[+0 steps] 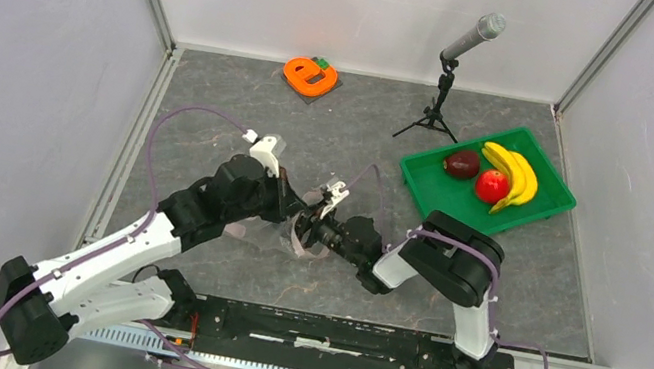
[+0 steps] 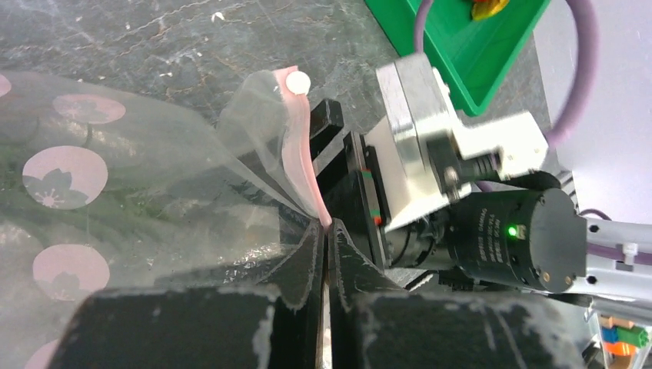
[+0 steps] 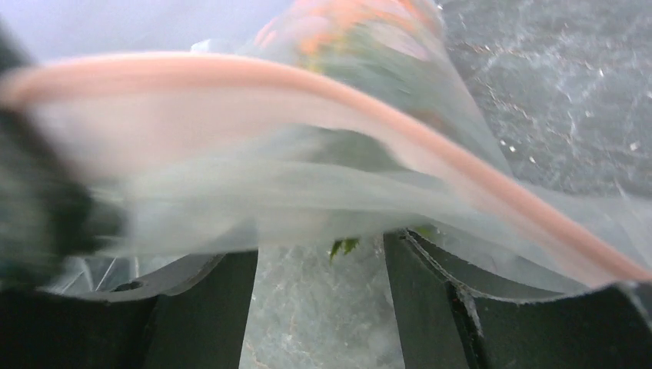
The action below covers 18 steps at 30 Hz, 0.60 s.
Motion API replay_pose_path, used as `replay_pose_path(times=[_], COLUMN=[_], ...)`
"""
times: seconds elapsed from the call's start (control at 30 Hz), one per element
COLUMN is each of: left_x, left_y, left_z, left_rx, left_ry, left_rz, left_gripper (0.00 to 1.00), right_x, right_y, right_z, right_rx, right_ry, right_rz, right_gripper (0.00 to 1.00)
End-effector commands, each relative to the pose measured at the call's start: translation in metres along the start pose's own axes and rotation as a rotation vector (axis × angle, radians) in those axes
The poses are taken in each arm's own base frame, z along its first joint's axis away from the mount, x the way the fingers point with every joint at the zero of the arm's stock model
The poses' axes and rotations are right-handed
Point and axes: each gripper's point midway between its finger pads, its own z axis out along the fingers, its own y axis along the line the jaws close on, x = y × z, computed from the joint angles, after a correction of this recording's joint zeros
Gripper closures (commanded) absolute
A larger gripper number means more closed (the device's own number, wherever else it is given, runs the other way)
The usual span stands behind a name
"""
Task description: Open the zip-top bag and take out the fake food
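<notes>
Black fingers of the left gripper (image 2: 326, 231) are pressed together on the pink zip strip (image 2: 301, 165) of the clear, pink-dotted plastic zip-top bag (image 2: 115, 192), which lies mid-table between both arms. Beneath that strip the right gripper (image 3: 319, 265) has its jaws spread. A blurred orange-and-green fake pineapple (image 3: 346, 34) shows inside the bag. The yellow plastic banana bunch (image 1: 512, 177), maroon fruit (image 1: 461, 162) and red apple (image 1: 492, 185) sit in the green plastic tray (image 1: 434, 188).

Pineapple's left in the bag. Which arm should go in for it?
Right. The right gripper is open at the zip-top bag mouth, pineapple visible through the film ahead. The left gripper is shut on the pink zip strip, holding the bag; releasing it would probably close the mouth.
</notes>
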Motion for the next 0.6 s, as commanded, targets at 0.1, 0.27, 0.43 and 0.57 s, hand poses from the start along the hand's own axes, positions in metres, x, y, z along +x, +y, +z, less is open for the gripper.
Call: replay_pose_path(times=[0.1,0.27,0.43,0.57], left_x=[0.005,0.007,0.008,0.005], left_y=[0.015,0.005,-0.020,-0.033], left_z=[-0.003,0.003,0.010,0.011], left_rx=[-0.081,-0.029,0.064,0.092], left_ry=[-0.054,-0.041,-0.001,0.004], left_rz=[-0.140,-0.165,-0.153,-0.133], left_gripper=[0.98,0.98,0.98,0.98], right_x=[-0.002,-0.002,-0.006,-0.006], right_y=[-0.018,-0.011,-0.001,-0.002], right_z=[0.009,0.017,0.030,0.041], right_rx=[0.036,-0.008,-0.072,-0.075], right_ry=[-0.062,-0.055,-0.062,-0.067], right_rz=[0.182,0.188,0.201,0.216], right_gripper=[0.35,0.35,0.34,0.34])
